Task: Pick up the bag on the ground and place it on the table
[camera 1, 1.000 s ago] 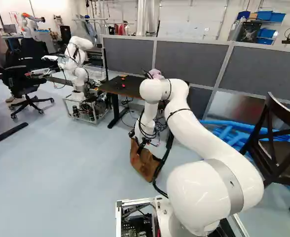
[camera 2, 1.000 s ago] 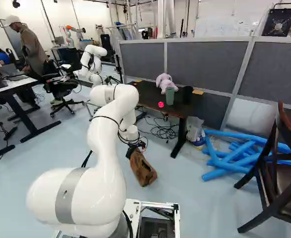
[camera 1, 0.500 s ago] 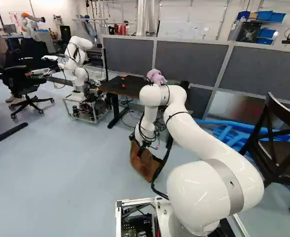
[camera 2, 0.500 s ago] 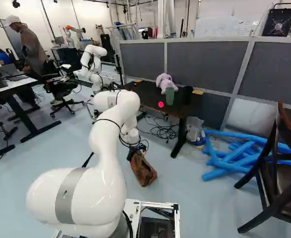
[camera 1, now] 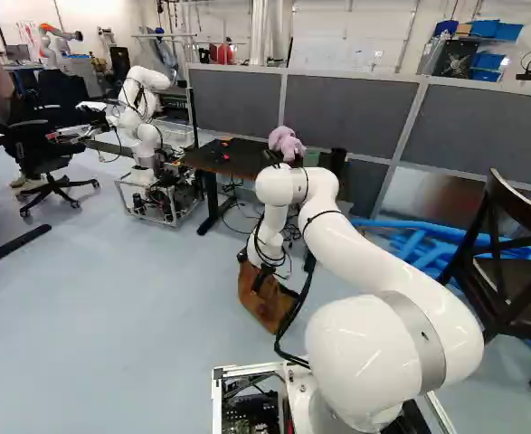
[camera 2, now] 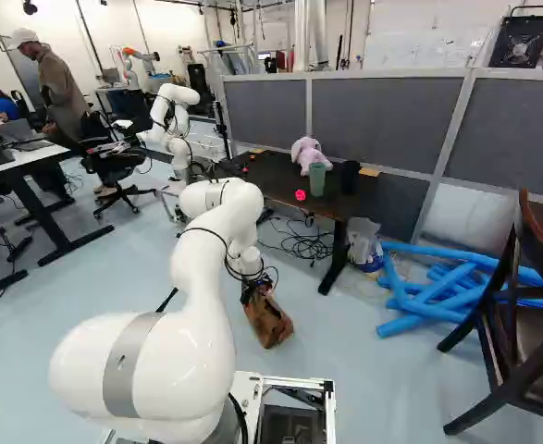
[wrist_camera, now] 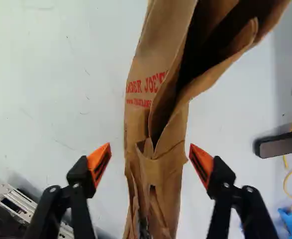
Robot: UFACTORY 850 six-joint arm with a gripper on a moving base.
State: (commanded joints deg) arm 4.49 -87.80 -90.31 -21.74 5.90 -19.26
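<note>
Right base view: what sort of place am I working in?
Probably a robotics lab or workshop: another robot stands beyond ours, grey partition panels stand behind the dark table, and desks stand off to the left.

In the right base view, we have the bag (camera 2: 269, 324) on the floor (camera 2: 345, 379), before the surface (camera 2: 273, 176), reaching between our end effector's (camera 2: 255, 294) fingers. On the surface, the cup (camera 2: 317, 179) stands before the plush toy (camera 2: 307, 153). The partition (camera 2: 382, 120) is behind; the tubes (camera 2: 438, 252) lie right, the chair (camera 2: 535, 342) nearer; another robot (camera 1: 147, 78) stands left.
</note>
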